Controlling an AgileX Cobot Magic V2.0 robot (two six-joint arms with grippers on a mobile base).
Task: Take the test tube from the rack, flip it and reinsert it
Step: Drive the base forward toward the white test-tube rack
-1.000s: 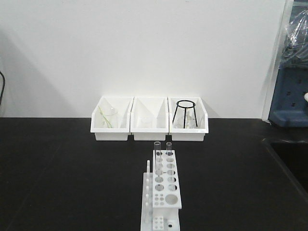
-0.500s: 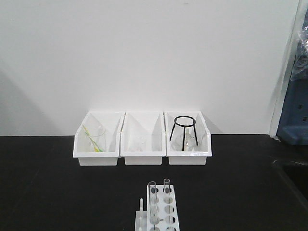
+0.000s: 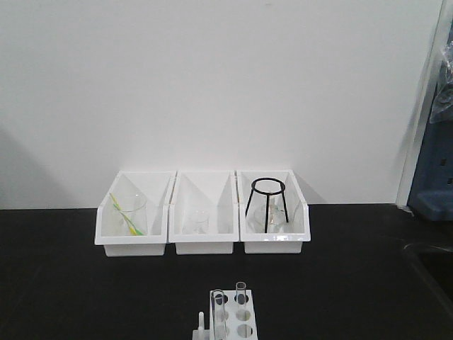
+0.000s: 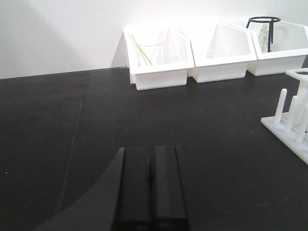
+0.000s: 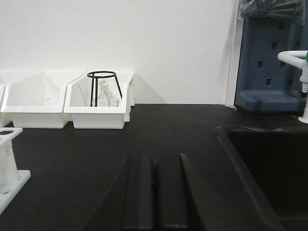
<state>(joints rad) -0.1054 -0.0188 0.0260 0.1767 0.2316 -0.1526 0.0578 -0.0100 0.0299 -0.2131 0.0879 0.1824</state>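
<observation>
The rack [image 3: 230,327] is seen at the bottom edge of the front view, partly cut off, on the black table [image 3: 71,283]; it is set nearer than the three white bins [image 3: 204,245] lined along the wall, apart from them; two clear tubes are stood upright in its far holes, the left tube [image 3: 219,312] just beside the right tube [image 3: 241,294]; neither is touched by an arm; the left gripper [image 4: 150,150] is seen with fingers pressed together, nothing held, above the table, the rack's pegs at the right edge of its view, well apart; the right gripper [image 5: 154,156] is likewise seen closed on nothing, the rack at the left edge of its view, a sink [image 5: 269,168] to its right; a beaker [image 3: 129,209] with a green-yellow stick is held in the left bin; a black tripod [image 3: 267,202] is stood in the right bin; the middle bin's small glass is too faint to name.
</observation>
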